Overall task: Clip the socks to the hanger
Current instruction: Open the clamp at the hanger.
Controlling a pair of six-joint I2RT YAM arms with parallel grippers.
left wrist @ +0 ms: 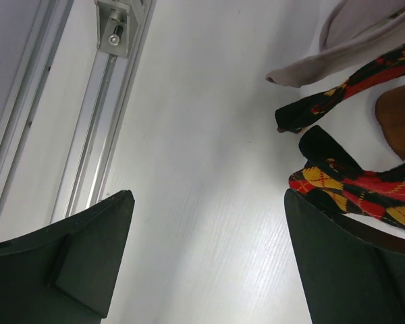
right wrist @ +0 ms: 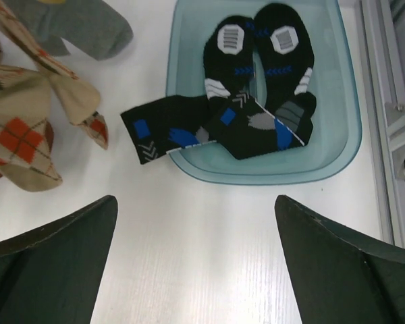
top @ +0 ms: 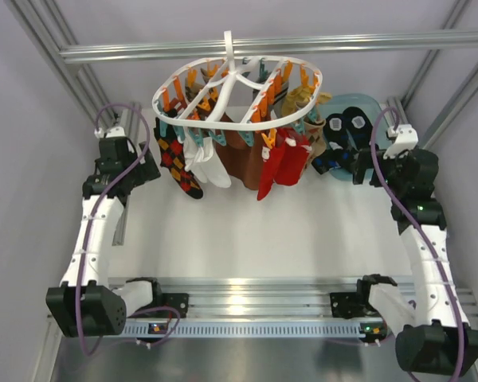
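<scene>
The dark navy-black socks [right wrist: 253, 101] with white and blue patches lie in a teal tub [right wrist: 344, 145]; one cuff drapes over its left rim onto the table. In the top view the socks [top: 344, 135] lie at the back right. The white round hanger [top: 237, 94] with orange and teal clips hangs at the back centre, holding several other socks. My right gripper [right wrist: 196, 263] is open and empty, hovering just in front of the tub; it shows in the top view [top: 365, 163]. My left gripper [left wrist: 209, 260] is open and empty beside the hanging argyle sock [left wrist: 364, 196].
Red socks [top: 287, 159], a brown sock, a white sock and a red-yellow-black argyle sock [top: 178, 159] hang from the hanger. Tan argyle socks [right wrist: 27, 128] and a grey sock [right wrist: 88, 27] hang left of the tub. Aluminium frame rails [left wrist: 98, 121] run along both sides.
</scene>
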